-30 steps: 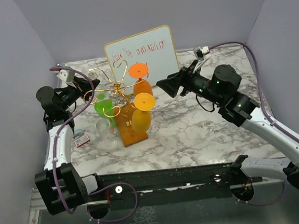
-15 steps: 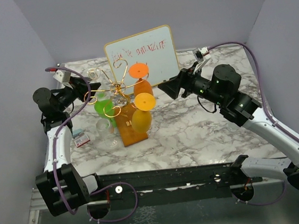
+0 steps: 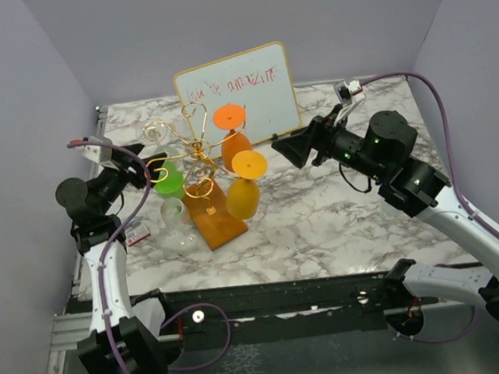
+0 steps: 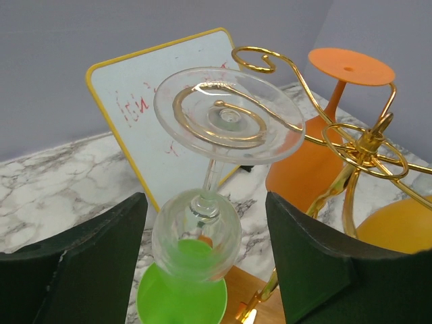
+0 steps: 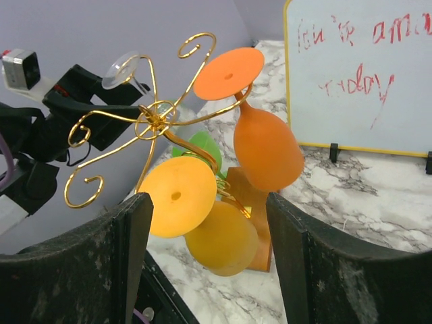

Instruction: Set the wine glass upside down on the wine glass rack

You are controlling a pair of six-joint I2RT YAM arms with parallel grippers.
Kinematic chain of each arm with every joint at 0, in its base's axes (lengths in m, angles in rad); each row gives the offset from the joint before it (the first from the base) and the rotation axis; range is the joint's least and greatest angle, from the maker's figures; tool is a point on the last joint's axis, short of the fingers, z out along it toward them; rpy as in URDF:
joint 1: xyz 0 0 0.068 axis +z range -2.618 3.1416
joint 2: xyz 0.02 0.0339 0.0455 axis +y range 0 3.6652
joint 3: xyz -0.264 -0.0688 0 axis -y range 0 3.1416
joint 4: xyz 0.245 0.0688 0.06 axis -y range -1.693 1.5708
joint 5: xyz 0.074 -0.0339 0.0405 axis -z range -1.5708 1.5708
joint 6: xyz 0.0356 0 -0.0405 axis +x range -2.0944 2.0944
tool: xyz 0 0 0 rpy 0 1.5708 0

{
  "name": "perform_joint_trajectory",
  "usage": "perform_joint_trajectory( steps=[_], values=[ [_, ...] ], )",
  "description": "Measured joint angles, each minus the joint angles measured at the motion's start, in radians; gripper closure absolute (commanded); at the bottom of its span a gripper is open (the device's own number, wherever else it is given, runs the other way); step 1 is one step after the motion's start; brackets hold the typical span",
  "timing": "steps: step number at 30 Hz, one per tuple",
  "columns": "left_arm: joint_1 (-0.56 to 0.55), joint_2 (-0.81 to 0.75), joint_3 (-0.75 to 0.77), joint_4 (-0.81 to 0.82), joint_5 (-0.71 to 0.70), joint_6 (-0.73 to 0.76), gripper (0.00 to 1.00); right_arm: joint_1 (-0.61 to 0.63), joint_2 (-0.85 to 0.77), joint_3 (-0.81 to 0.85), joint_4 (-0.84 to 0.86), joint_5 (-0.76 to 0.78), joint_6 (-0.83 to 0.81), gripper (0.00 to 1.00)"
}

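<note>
The wine glass rack [image 3: 196, 146] is a gold wire stand on an orange-brown wooden base [image 3: 217, 222]. A clear wine glass [image 4: 197, 233] hangs upside down from a spiral arm, its foot [image 4: 229, 115] resting on the curl. My left gripper [image 4: 206, 260] is open, with its dark fingers [image 4: 101, 256] on either side of the bowl and not touching it. From above, the left gripper [image 3: 144, 157] sits just left of the rack. The right gripper [image 3: 283, 152] is open and empty to the right of the rack.
Orange and yellow [image 3: 243, 196] glasses also hang upside down on the rack, and a green one stands beside it. Another clear glass [image 3: 175, 214] is by the base's left side. A yellow-framed whiteboard [image 3: 240, 94] stands behind. A small red-and-white item [image 3: 136, 235] lies at the left.
My left gripper has opened off the clear glass and drawn back left, toward the near edge. The glass stays hanging. The right arm has backed slightly to the right.
</note>
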Motion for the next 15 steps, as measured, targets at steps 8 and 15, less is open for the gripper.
perform_joint_trajectory(
  steps=[8,15],
  values=[
    [0.000,-0.093,-0.003,-0.214,-0.146,0.085,0.22,0.000,0.037,0.047,-0.089,-0.007,-0.024,0.25],
    [0.000,-0.128,-0.002,-0.336,-0.202,0.148,0.16,0.000,0.134,0.116,-0.144,-0.084,-0.034,0.25]
  ],
)
